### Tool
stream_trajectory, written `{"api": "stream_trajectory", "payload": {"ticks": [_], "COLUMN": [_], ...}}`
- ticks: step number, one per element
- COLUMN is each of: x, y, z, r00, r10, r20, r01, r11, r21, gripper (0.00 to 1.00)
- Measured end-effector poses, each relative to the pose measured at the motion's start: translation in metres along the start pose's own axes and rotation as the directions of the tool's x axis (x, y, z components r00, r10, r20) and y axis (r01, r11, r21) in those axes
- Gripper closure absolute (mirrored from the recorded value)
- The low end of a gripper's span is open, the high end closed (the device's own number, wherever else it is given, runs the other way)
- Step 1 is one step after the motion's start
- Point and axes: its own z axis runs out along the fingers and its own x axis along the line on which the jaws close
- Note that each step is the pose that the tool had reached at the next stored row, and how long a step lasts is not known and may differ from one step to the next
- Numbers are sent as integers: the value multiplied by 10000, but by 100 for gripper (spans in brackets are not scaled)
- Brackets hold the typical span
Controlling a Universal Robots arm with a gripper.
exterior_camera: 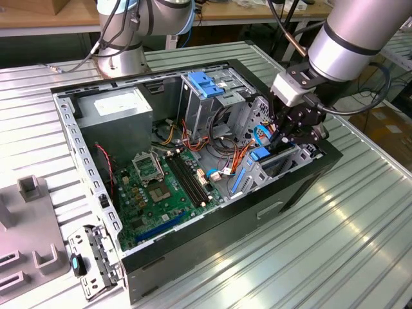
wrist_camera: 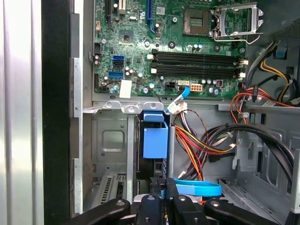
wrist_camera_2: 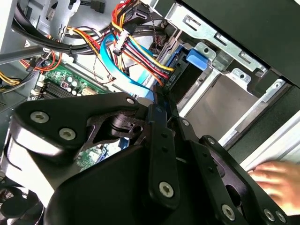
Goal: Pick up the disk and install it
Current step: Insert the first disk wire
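In bay, disk (wrist_camera: 155,140) just beyond gripper (wrist_camera: 161,197) fingertips.

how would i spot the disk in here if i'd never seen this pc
Start from the open black computer case on the ribbed metal table, then go to its corner where the black gripper reaches in. The disk stands on edge in the metal bay there, just beyond the fingertips. Its flat blue plastic carrier frame sets it apart from the grey metal walls and the orange, red and black cable bundle beside it.
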Motion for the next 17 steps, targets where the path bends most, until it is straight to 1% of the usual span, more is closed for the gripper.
{"api": "stream_trajectory", "payload": {"ticks": [3, 4, 5, 6, 8, 11, 12, 13, 14, 15, 17], "x": [0, -1, -3, -8, -14, -15, -15, -15, -15, -15, -15], "y": [-1, -1, -2, -6, -10, -10, -10, -10, -10, -10, -10], "z": [-4, -17, -43, -113, -186, -191, -192, -192, -192, -193, -193], "r00": [10000, 10000, 10000, 10000, 10000, 10000, 10000, 10000, 10000, 10000, 10000], "r10": [-2, -1, 0, 0, 0, -1, -2, -2, -2, -2, -2], "r20": [8, 7, 4, 8, 6, 11, 10, 10, 10, 9, 10], "r01": [2, 1, 0, 0, 0, 1, 2, 2, 2, 2, 2], "r11": [10000, 10000, 10000, 10000, 10000, 10000, 10000, 10000, 10000, 10000, 10000], "r21": [4, 5, 5, 6, 7, 10, 10, 10, 10, 10, 10], "gripper": [83, 76, 76, 76, 76, 76, 78, 85, 85, 89, 89]}}
